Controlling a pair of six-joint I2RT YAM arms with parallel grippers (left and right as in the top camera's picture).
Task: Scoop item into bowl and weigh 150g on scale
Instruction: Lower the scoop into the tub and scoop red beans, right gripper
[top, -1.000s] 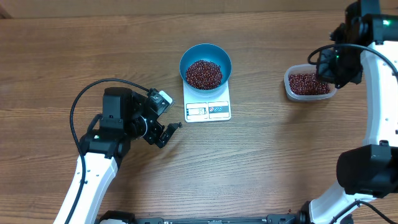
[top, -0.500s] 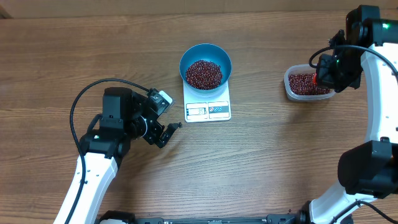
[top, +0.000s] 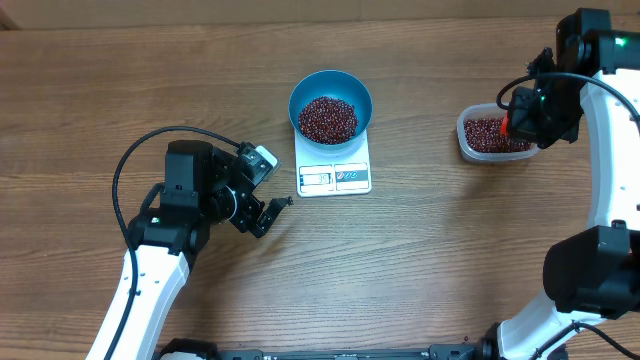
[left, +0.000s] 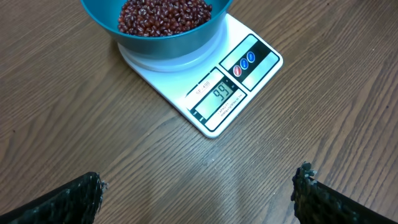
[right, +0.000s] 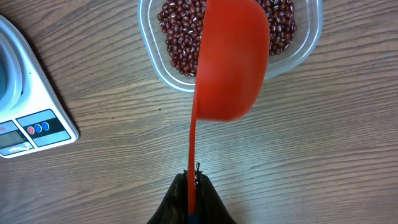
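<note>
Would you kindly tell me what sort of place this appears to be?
Most likely a robotics lab workbench, not a kitchen: a plain wooden table, a cabled left arm and right arm, and only a scale, red scoop, blue bowl and clear tub of beans.
</note>
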